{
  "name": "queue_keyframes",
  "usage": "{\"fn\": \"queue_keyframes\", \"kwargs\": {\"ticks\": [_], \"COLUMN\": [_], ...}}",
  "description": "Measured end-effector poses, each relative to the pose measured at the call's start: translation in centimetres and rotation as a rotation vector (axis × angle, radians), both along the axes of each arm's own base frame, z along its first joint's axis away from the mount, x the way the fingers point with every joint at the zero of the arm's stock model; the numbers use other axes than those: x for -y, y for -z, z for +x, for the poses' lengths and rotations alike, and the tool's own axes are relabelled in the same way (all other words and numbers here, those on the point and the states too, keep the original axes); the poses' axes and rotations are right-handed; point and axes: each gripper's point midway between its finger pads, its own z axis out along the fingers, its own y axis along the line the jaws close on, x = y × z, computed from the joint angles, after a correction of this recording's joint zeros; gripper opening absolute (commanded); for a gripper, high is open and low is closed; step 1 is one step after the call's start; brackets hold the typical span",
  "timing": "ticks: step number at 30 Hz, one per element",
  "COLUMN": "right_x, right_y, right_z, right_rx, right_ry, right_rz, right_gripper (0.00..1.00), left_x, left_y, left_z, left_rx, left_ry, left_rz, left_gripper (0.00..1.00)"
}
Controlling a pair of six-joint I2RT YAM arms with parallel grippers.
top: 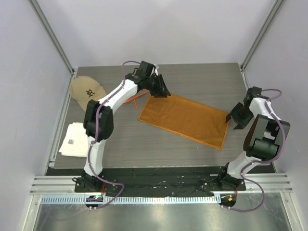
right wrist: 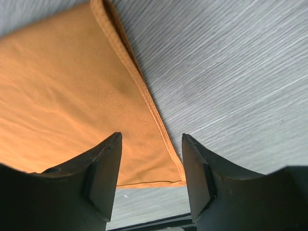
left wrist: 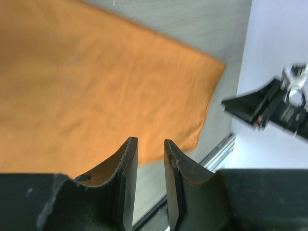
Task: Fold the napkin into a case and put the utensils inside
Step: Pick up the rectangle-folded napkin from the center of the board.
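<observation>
One folded napkin [top: 185, 119], two utensils [top: 139, 97] (partly hidden), one cap [top: 86, 90].

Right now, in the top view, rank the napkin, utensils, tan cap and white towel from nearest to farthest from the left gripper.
1. napkin, its far-left corner at the left gripper.
2. utensils, just left of the gripper.
3. tan cap, far-left corner of the table.
4. white towel, left edge, nearer the bases.

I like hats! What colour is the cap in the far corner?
The cap is tan with a dark emblem, seen best in the top external view.
</observation>
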Motion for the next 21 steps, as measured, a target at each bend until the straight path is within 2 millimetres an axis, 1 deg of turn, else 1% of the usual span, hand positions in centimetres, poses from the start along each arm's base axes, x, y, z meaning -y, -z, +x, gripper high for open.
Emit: {"fn": "queue_keyframes", "kwargs": {"ticks": [1,4,7,9,12,16,18,21], "right_x": [-0.4,-0.3,0.2,0.3,-0.2,-1.5,-1.8,-2.1], "right_y": [0.0,0.1,0.4,0.8,1.9,3.1,3.2,2.5], "right_z": [0.1,-0.3,-0.9,-1.3,-2.3,-3.6,-3.8,-3.6], "right_rx": [-0.009,-0.046,-0.078,-0.092,-0.121,-0.151,-0.145,-0.111], "right_ry": [-0.027,-0.067,-0.085,-0.101,-0.124,-0.155,-0.163,-0.169], "right_rz": [-0.018,-0.077,-0.122,-0.136,-0.130,-0.108,-0.107,-0.113], "right_gripper": [0.59,0.60,0.60,0.59,0.58,0.58,0.58,0.59], "left_x": [-0.4,-2.2,-4.1,-4.8,-5.5,-6.2,-6.4,-6.6], "left_y": [-0.8,-1.9,-2.4,-2.8,-3.4,-4.0,-4.3,-4.4], "left_z": [-0.8,-3.7,-6.6,-8.0,-9.2,-10.3,-10.6,-10.8], "left_rx": [0.007,0.011,-0.004,-0.007,-0.004,-0.001,0.002,0.005], "left_ry": [0.009,0.039,0.065,0.083,0.101,0.106,0.109,0.114], "left_rz": [0.005,0.040,0.081,0.099,0.113,0.126,0.127,0.130], "left_gripper": [0.32,0.31,0.30,0.29,0.29,0.29,0.28,0.28]}}
